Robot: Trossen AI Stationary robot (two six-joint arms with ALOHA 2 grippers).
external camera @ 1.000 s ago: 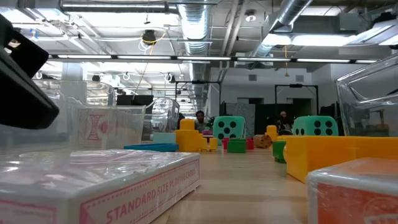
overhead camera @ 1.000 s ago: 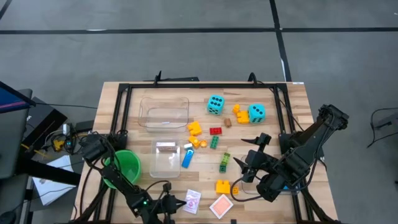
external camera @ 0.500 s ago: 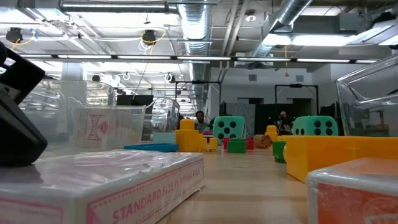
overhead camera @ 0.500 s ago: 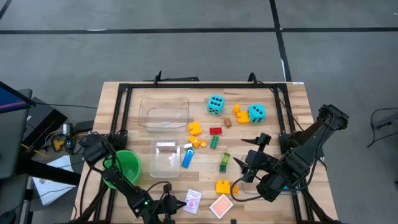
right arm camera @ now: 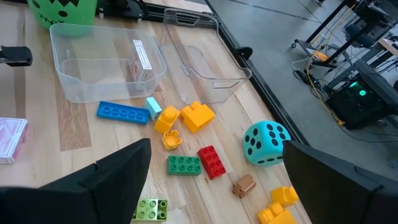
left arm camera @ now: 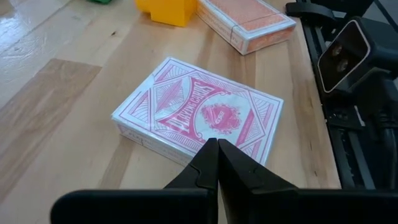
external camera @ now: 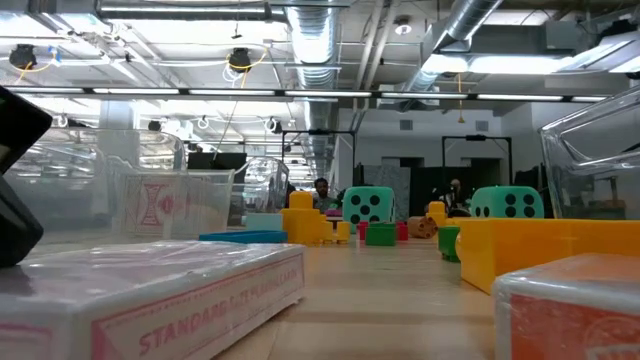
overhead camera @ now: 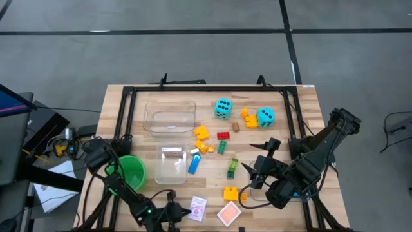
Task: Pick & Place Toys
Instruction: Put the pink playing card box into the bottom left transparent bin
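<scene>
A pink-and-white deck of playing cards lies flat near the table's near edge, beside an orange deck and a yellow brick. My left gripper is shut, low at the pink deck's left side. Two cyan dice and small coloured bricks lie mid-table. My right gripper hangs open above the table's right part, its fingers wide apart over the bricks, and it touches nothing. My left gripper's shut fingertips meet the pink deck's long side nearest the gripper, about midway along it. They come from the table's left, slanting down. The deck lies flat on the table.
Two clear bins stand left of centre: a larger one and a smaller one with a card pack inside. A green cup stands at the left. Black frame rails run along the table's sides.
The pink deck has slid a little to the left, flat on the table, with my shut left fingertips at its side. In the low view its printed side now sits further left. My right gripper has kept still.
</scene>
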